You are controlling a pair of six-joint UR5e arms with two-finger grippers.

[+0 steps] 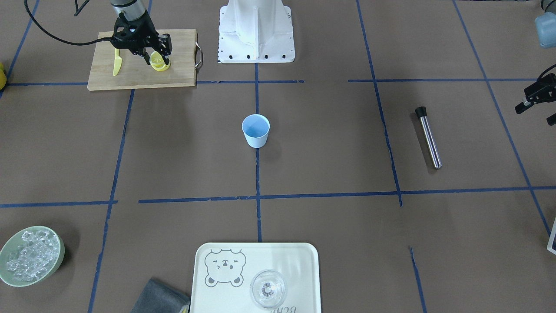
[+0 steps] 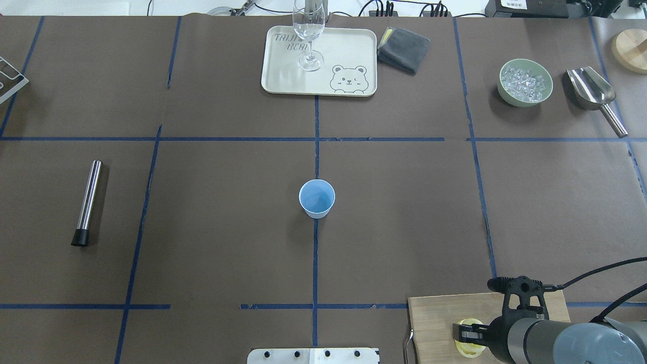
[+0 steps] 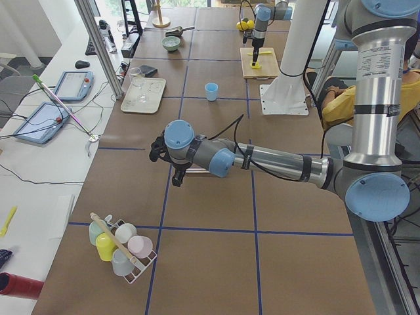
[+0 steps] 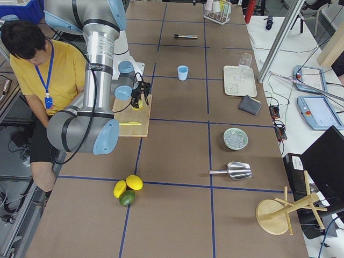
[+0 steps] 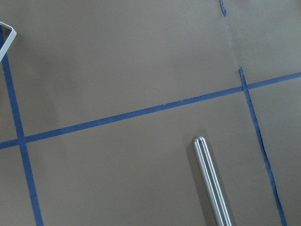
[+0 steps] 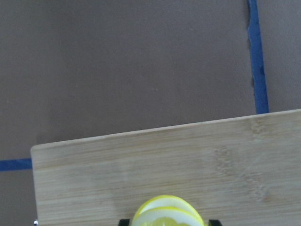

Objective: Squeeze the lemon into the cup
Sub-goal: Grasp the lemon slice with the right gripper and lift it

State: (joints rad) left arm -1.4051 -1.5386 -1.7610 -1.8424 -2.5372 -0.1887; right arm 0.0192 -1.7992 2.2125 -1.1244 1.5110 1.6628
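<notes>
The lemon (image 6: 167,214) is on the wooden cutting board (image 1: 139,76) at the robot's right, and a second slice seems to lie just behind it. The cup (image 1: 256,130) stands upright in the middle of the table, well apart from the board.

The right gripper (image 1: 155,55) is down over the slice with one finger on each side of it, very near the rind. We cannot tell whether the fingers already pinch it. The left gripper (image 1: 532,98) hangs far off near a metal rod (image 1: 429,138), and it is wide open and empty.

We judge the slice to be light, thin, wet and soft in the flesh — only the rind gives some stiffness. So the hold should be across the rind, edge to edge; pressed on the flesh it may slip or tear. The cup looks light too and may tip if bumped.
</notes>
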